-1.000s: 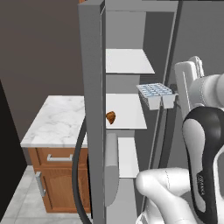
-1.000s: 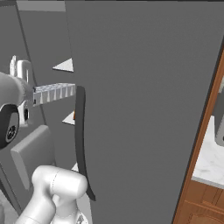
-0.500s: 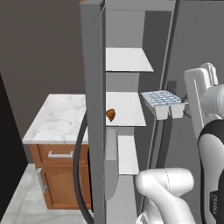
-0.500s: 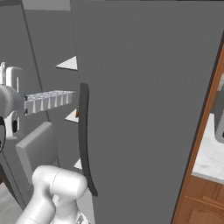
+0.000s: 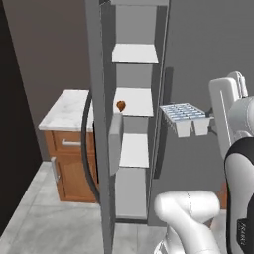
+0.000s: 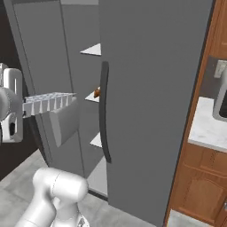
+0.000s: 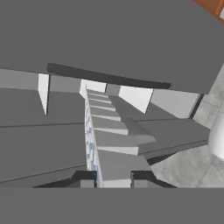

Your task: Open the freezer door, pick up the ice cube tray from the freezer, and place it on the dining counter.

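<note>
I am holding the ice cube tray level at centre right of the left base view, its long axis running sideways from my gripper toward the open freezer. My fingers are clamped narrowly on its near end, hiding that edge. Its pale, square cells are hanging as tapered pockets beside white shelves.

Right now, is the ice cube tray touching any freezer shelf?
Apart. In the left base view the ice cube tray hangs outside the freezer, grey wall visible between it and the shelves.
</note>
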